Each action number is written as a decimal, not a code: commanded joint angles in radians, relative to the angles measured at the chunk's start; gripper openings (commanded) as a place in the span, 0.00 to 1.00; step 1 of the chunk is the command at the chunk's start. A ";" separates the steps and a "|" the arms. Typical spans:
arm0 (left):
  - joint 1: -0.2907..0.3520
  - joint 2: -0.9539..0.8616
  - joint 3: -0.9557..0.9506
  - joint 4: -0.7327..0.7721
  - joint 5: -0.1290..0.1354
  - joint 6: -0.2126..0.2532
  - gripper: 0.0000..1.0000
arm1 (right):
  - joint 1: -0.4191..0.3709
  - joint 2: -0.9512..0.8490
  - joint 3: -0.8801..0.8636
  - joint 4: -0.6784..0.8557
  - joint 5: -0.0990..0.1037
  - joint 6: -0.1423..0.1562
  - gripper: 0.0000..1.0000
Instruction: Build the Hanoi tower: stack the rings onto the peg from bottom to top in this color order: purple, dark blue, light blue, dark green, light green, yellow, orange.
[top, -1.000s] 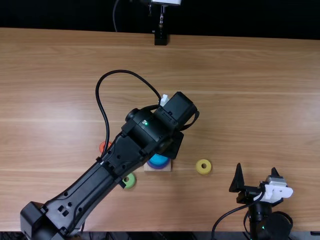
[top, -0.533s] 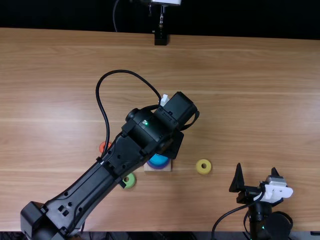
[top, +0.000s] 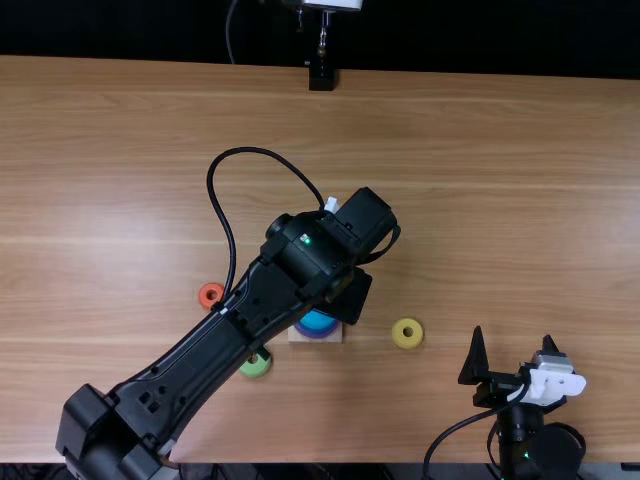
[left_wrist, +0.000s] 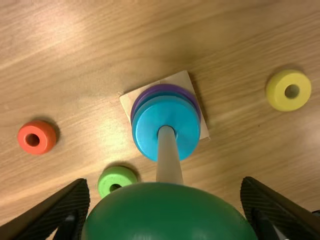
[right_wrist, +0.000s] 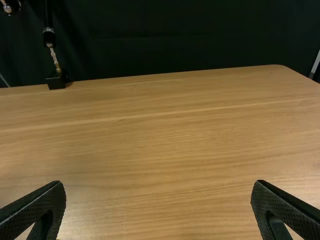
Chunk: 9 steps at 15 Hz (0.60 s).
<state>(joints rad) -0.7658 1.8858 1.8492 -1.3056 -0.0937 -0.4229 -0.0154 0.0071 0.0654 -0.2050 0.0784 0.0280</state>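
The left gripper has just shifted slightly, opening to let go of the dark green ring; beneath it are the peg and light blue ring, so ring 4 seems nearly aligned. The right gripper is spread.

The left arm slants from the near left to the middle, its bulky wrist turned over so the left gripper points down, fingers parted around their load. The right arm sits low at the near right (folded up small), the right gripper facing the far side, fingers spread wide and holding nothing.
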 joint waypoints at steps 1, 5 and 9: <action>0.000 0.006 -0.004 0.002 0.003 -0.001 1.00 | -0.001 -0.007 -0.050 -0.061 0.014 0.003 1.00; 0.000 0.003 0.027 0.008 0.000 0.001 1.00 | -0.001 -0.007 -0.050 -0.061 0.014 0.003 1.00; 0.022 -0.004 0.143 0.008 -0.006 0.003 1.00 | -0.001 -0.007 -0.050 -0.061 0.014 0.003 1.00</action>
<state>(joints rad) -0.7589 1.8858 1.9591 -1.3003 -0.0940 -0.4225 -0.0158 0.0074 0.0654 -0.2050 0.0788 0.0280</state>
